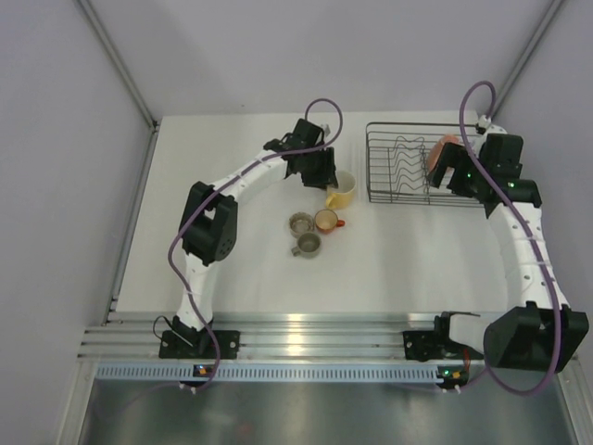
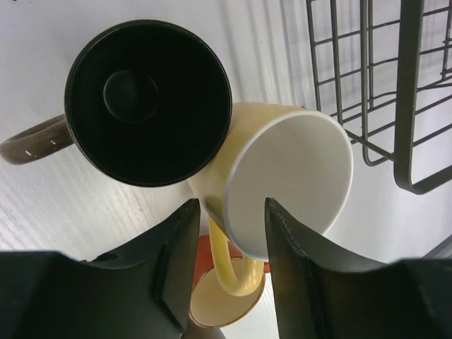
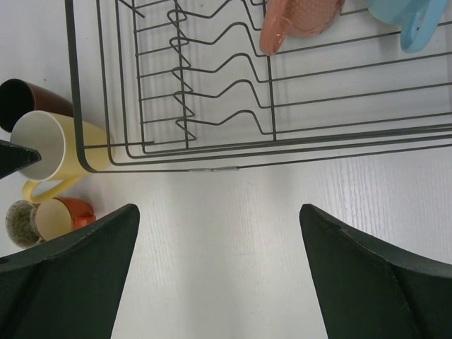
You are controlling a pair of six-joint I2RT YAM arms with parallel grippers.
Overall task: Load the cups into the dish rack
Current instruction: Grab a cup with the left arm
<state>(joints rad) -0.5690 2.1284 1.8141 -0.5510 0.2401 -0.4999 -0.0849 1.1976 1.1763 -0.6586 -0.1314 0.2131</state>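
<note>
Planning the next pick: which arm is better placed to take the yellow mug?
Left. The left gripper is closing over the yellow mug; the right gripper, open, sits by the dish rack, farther away.

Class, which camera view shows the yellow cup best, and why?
Left wrist: the yellow cup is close and large, rim, white inside and handle clear. Top external shows it small and distant; right wrist shows it at the frame's left edge.

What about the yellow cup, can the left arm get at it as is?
Likely yes: the closing left gripper brackets the yellow cup at its rim; brown cup and dish rack sit close.
</note>
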